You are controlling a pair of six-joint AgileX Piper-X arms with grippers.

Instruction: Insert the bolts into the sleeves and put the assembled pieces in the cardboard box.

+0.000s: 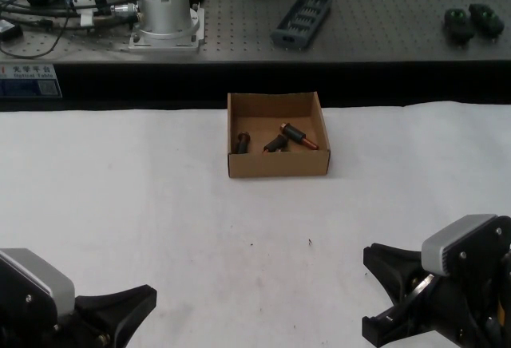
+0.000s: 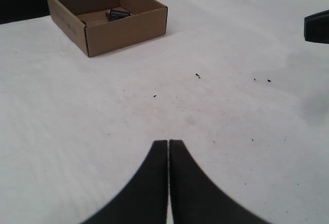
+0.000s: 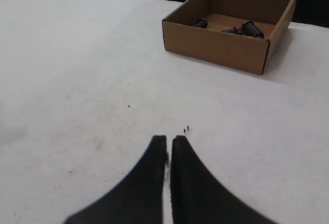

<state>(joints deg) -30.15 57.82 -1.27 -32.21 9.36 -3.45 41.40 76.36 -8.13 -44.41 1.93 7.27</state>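
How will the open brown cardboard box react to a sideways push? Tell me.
The open brown cardboard box probably slides rather than tips: it sits low and flat on the white sheet. It is likely light, holding just a few small dark pieces. Its thin walls may flex.

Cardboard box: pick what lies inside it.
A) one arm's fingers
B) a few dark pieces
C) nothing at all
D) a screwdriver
B: a few dark pieces lie on the floor of the cardboard box, one with an orange-red part.

Across the white sheet (image 1: 160, 228), seemingly only the walls of the cardboard box (image 1: 278, 164) bar passage.
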